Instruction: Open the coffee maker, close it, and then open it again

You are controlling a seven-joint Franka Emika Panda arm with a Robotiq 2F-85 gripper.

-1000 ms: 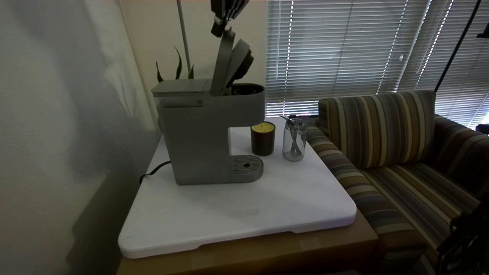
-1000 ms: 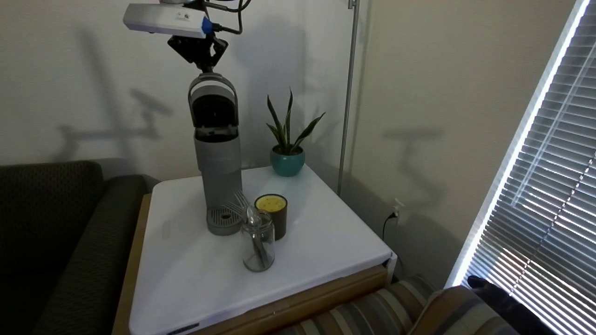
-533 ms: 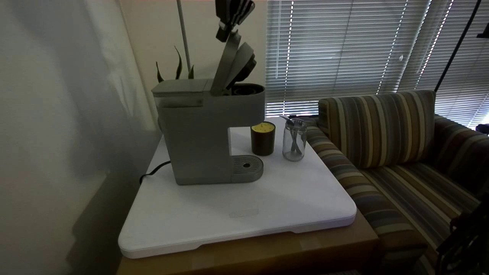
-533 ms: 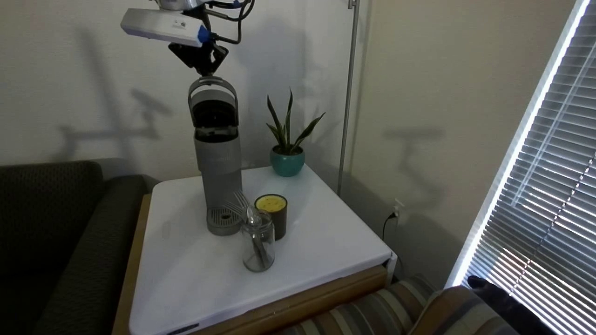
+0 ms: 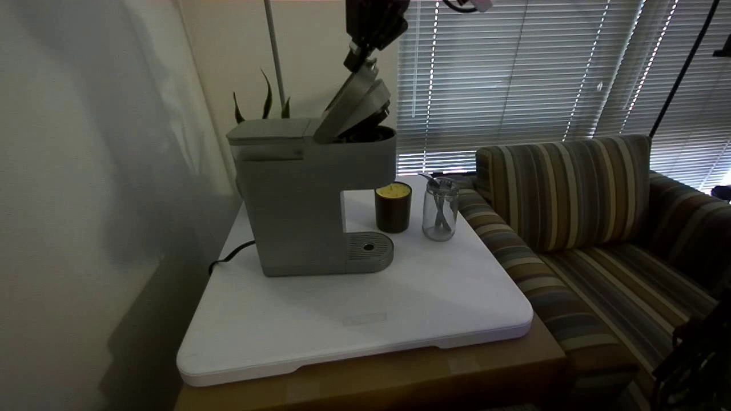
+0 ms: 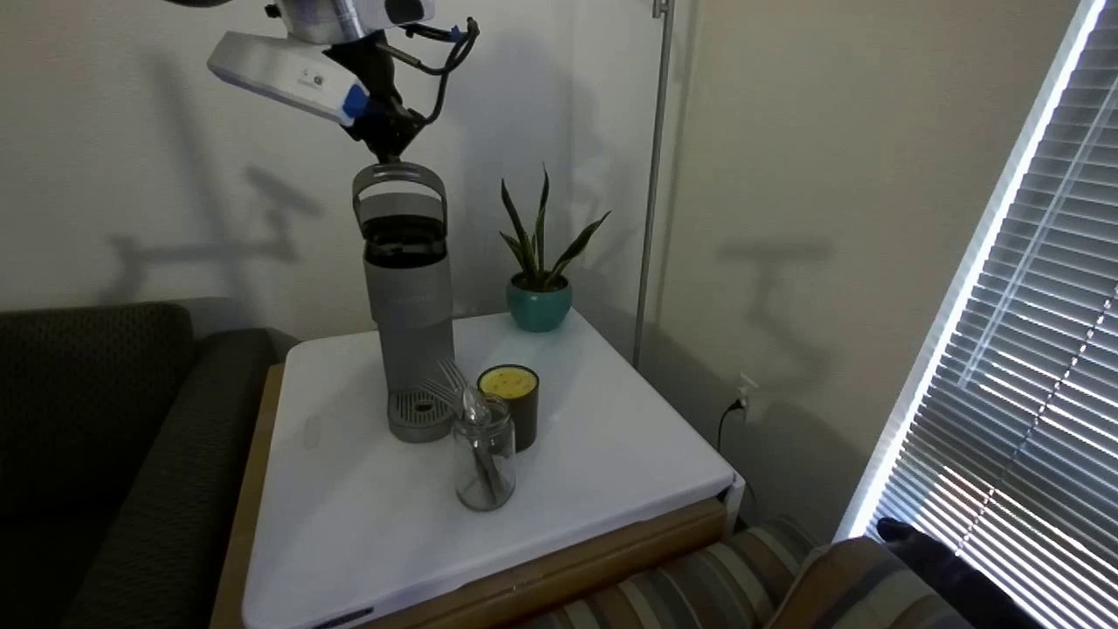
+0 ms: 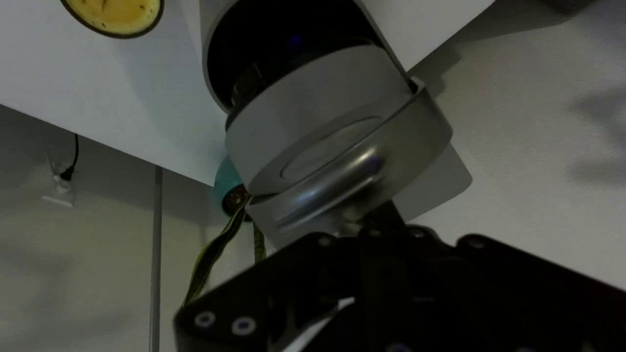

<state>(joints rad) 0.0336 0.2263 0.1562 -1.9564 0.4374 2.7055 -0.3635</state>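
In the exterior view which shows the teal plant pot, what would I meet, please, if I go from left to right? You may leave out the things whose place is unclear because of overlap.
Dark sofa, coffee maker, teal plant pot, grey pole, wall plug, window blinds.

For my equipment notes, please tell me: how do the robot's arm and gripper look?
The visible silver-white arm carries an angular black gripper with round metallic screw heads. Near it are a long pale box with a blue end and looping black cables.
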